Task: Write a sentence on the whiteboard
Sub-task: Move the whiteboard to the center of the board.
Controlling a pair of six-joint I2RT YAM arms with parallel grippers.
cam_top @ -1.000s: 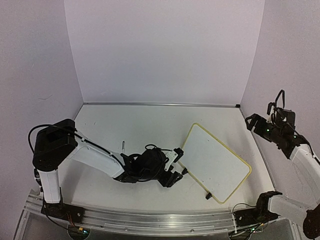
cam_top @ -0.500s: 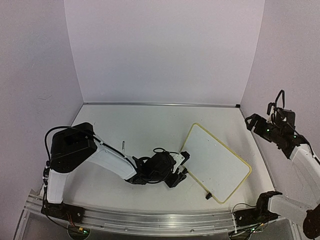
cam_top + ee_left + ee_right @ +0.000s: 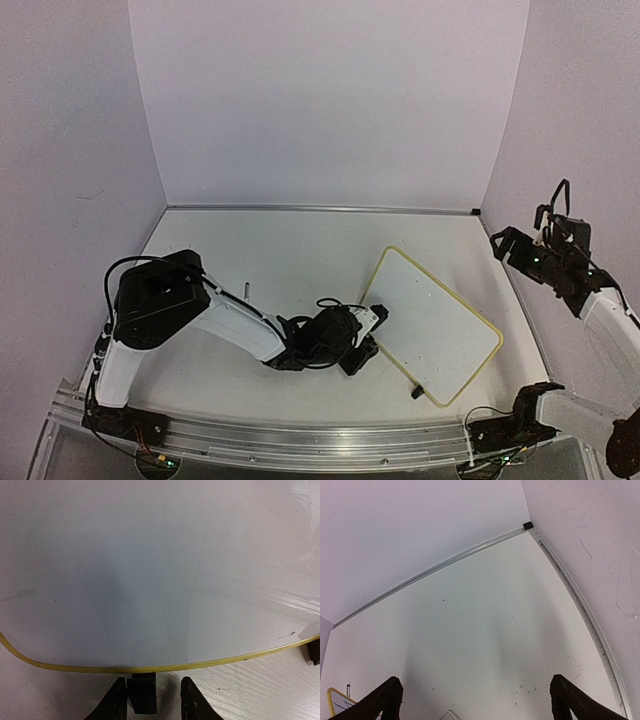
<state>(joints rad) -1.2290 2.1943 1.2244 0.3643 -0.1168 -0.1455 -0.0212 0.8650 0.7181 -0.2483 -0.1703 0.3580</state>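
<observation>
The whiteboard (image 3: 437, 325) lies slanted on the table right of centre, white with a thin yellow frame (image 3: 150, 669). Its face is blank and no sentence shows on it. My left gripper (image 3: 368, 335) is low at the board's near-left edge. In the left wrist view its jaws straddle a black clip foot (image 3: 142, 695): the left finger (image 3: 117, 702) is against the foot, while the right finger (image 3: 192, 702) stands a little off it. My right gripper (image 3: 505, 243) hangs raised at the far right, wide open (image 3: 474, 680) over bare table.
A second black clip foot (image 3: 418, 392) sits on the board's near edge. A thin dark stick (image 3: 246, 291) stands on the table just behind the left arm. Walls close in the table at the back, left and right.
The left arm has slid right up to the board's edge and its jaws have narrowed around the clip foot. The right arm has not moved.
</observation>
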